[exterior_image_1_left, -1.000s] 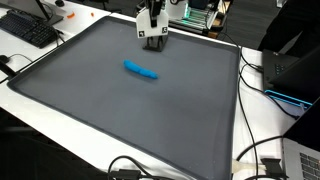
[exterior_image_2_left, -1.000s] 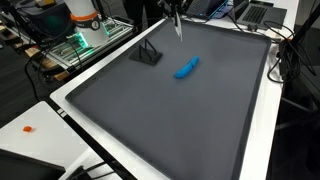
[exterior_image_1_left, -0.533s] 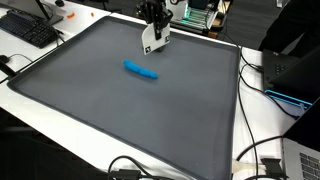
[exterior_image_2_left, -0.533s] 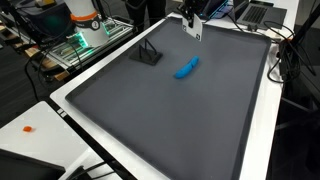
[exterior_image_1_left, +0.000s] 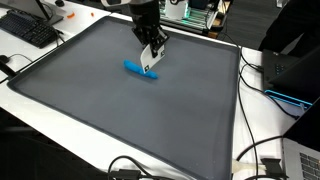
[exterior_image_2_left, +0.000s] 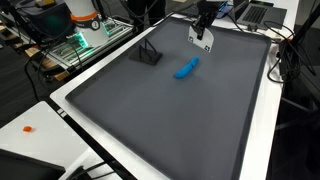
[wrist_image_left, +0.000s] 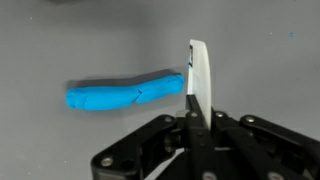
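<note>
- Over the far half of the mat: the gripper hangs tilted, its fingers closed on a thin, flat white piece, so not empty.
- In the wrist view the white piece's tip stands just beside one end of the blue curved stick. Whether it touches the stick cannot be told.
- In both exterior views the stick lies flat on the mat, with the gripper close above that same end.
- Judgement: the fingers already hold the white piece, so they cannot grasp the stick as they are. A grasp would need the jaws spread and set across the stick's narrow width, nearer its middle than its end. The descent should be slow, since the stick is low and may skid.
- Surface: a dark grey mat with a raised edge, on a white table. It looks smooth and gives little grip.
- A black wire stand sits on the mat, apart from the stick.
- Room: a keyboard, loose cables and green-lit electronics lie round the table.
</note>
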